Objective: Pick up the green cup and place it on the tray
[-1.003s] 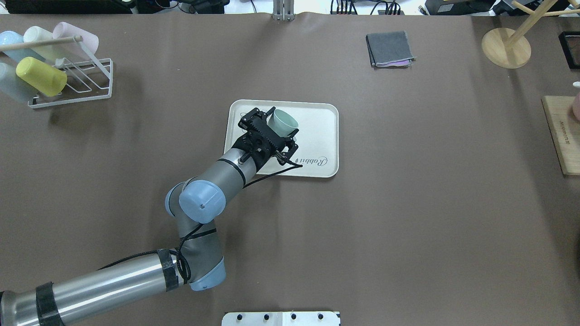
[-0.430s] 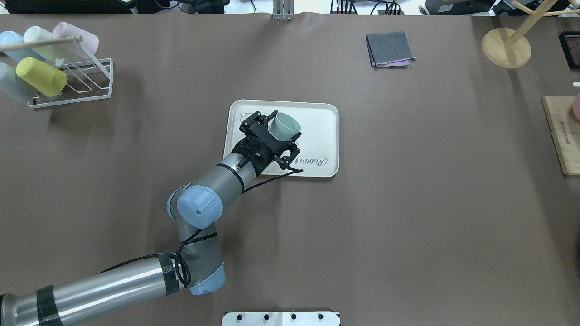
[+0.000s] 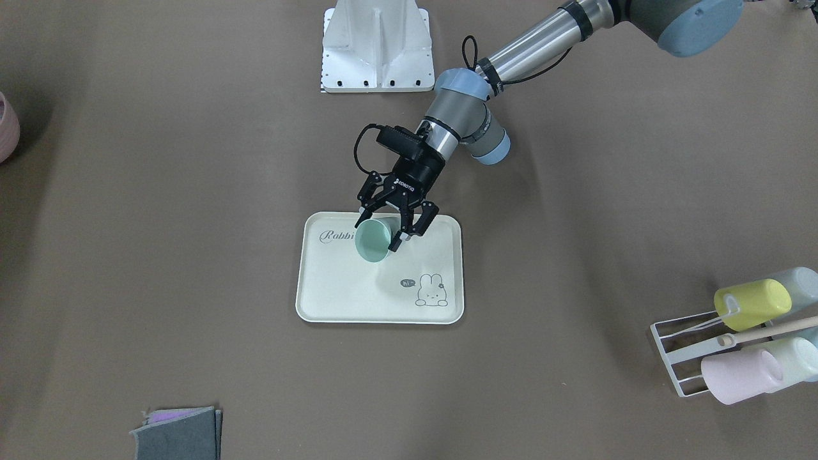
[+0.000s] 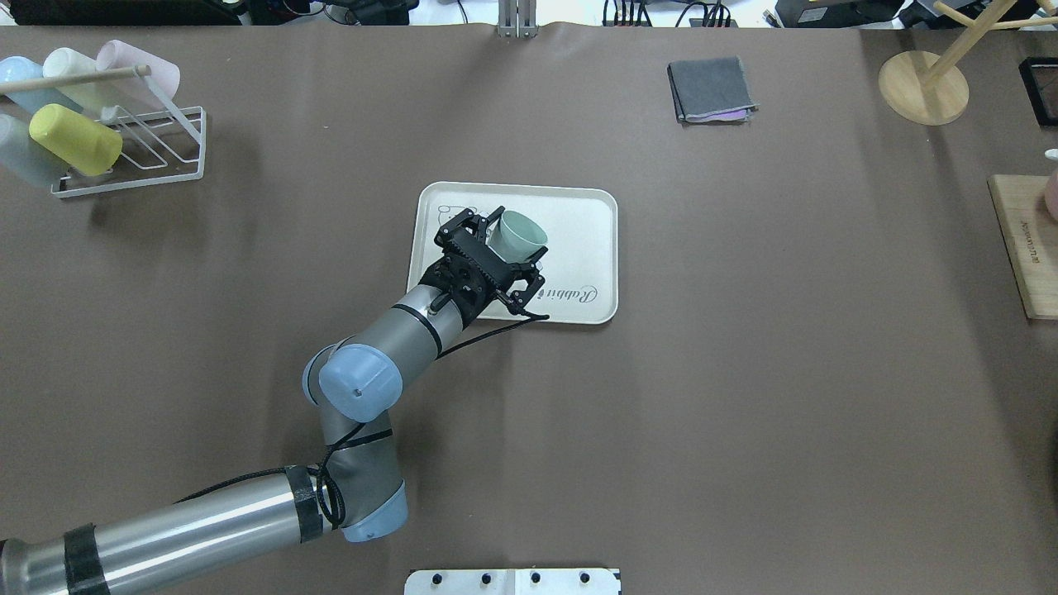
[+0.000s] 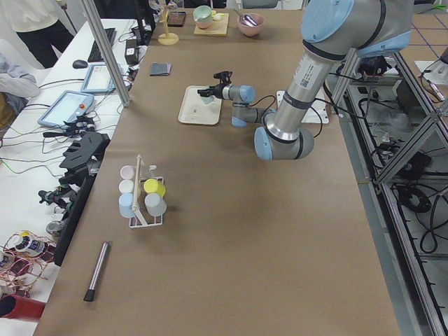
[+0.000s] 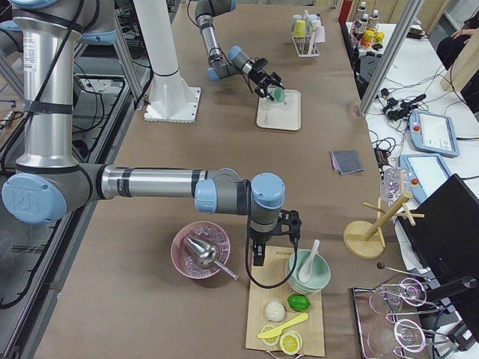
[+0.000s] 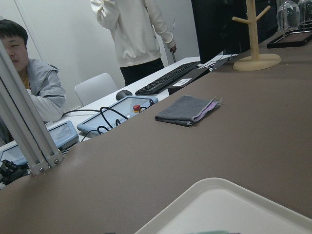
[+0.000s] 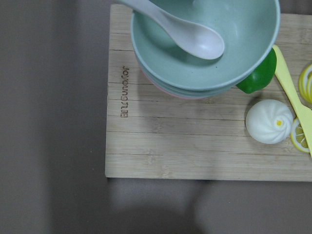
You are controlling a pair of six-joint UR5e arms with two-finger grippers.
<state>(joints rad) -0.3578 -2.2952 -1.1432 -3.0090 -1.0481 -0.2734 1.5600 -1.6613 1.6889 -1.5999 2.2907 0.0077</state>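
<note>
The green cup [image 3: 372, 243] is tilted, its mouth facing away from the robot, low over the near half of the cream tray [image 3: 358, 294] with the "Rabbit" script and bunny. My left gripper [image 3: 378, 233] is shut on the cup, a finger on each side. The overhead view shows the same: cup [image 4: 523, 229], tray [image 4: 583, 240], left gripper [image 4: 512, 240]. My right gripper [image 6: 257, 253] shows only in the exterior right view, over a wooden board [image 6: 288, 314]; it is open.
A white wire rack [image 4: 124, 157] with a yellow cup [image 4: 76, 139] and pale cups stands far left. A folded grey cloth [image 4: 711, 89], a wooden mug tree [image 4: 922, 87] and the board's edge [image 4: 1025, 244] are on the right. The board holds bowls [image 8: 204, 53] and food.
My left arm has drawn back a little toward the robot and the wrist has turned; the cup has shifted slightly with the gripper over the tray.
</note>
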